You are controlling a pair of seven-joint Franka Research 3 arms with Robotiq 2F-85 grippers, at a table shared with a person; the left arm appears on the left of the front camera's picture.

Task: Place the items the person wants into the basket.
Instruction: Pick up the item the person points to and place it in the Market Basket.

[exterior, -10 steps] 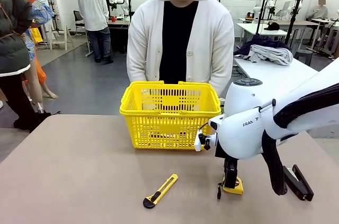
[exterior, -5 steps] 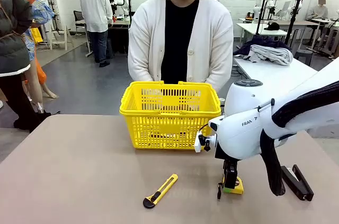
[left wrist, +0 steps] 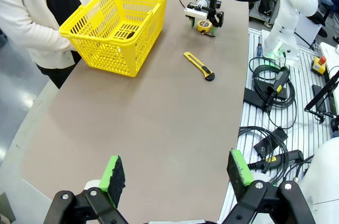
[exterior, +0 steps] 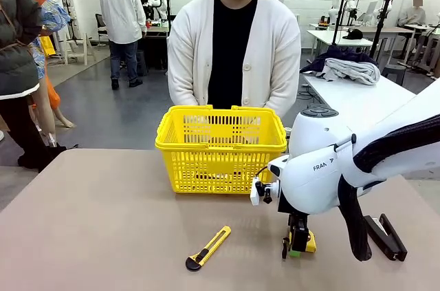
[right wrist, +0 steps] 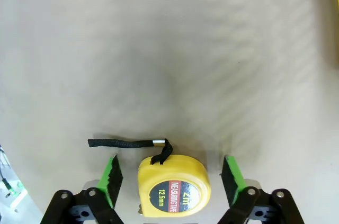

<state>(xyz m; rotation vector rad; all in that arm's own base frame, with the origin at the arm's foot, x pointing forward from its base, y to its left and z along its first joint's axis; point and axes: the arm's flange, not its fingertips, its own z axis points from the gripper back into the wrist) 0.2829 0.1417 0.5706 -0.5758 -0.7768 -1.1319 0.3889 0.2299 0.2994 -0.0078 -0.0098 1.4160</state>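
So the brown bench point(exterior: 103, 222) is seen stretching across everything, with the person point(exterior: 234, 57) in the white cardigan stood at the far edge, right behind the yellow basket point(exterior: 220, 146). The basket is parked near that far side, upright. The right claw point(right wrist: 170, 161) is lowered straight down to the bench in front of the basket's right corner, and its green pads point(right wrist: 112, 173) are spread on either side of the tape measure point(right wrist: 173, 187), with a gap seen on both sides, so nothing's pinched. The left claw point(left wrist: 177, 168) is held wide apart too, high over the near end of the bench. The knife point(exterior: 208, 248) is found lying left of the tape measure, the stapler point(exterior: 386, 236) to its right. The tape measure's black strap point(right wrist: 124, 143) is laid out flat beside it.
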